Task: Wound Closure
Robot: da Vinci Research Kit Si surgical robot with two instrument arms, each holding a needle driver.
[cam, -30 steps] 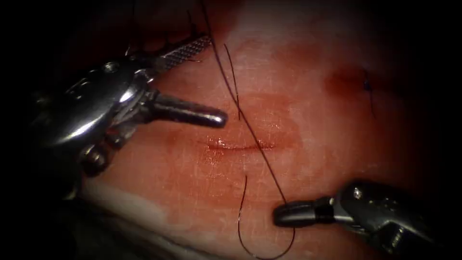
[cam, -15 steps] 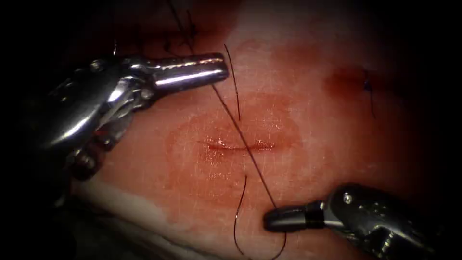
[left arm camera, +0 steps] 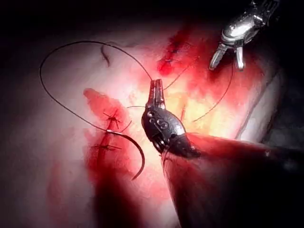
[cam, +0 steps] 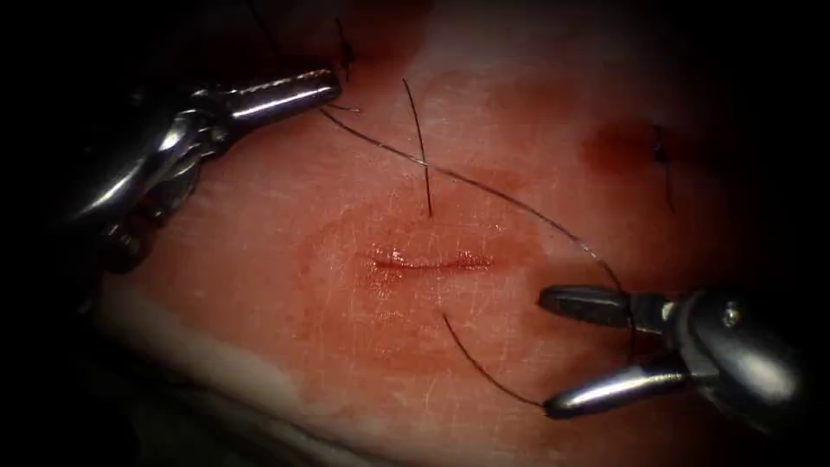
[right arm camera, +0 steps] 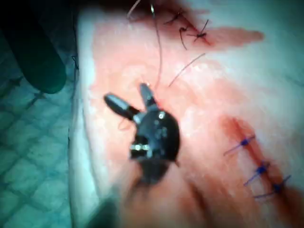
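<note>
The cut [cam: 428, 261] lies across the middle of the tissue [cam: 285, 285], wet with red fluid. My left tool [cam: 333, 84] sits to the upper left of the cut, jaws shut on the dark thread [cam: 501, 197]. From there the thread slants across above the cut and curls past my right tool [cam: 546, 351], which stands open, gripping nothing. The thread runs on behind its lower jaw. In the left wrist view the curved needle [left arm camera: 137, 153] lies free on the tissue beside old stitches, with the left tool [left arm camera: 156, 85] shut on its thread [left arm camera: 52, 97].
A short loose thread piece [cam: 419, 147] stands above the cut. Finished stitches sit at the far right [cam: 661, 156] and by the left tool [cam: 346, 52]. Blue stitches [right arm camera: 259, 168] show in the right wrist view. The tissue's pale front edge [cam: 225, 372] runs below.
My left tool shut on the thread and drew it up and to the left. My right tool let the thread go, opened wide and moved right and upward.
</note>
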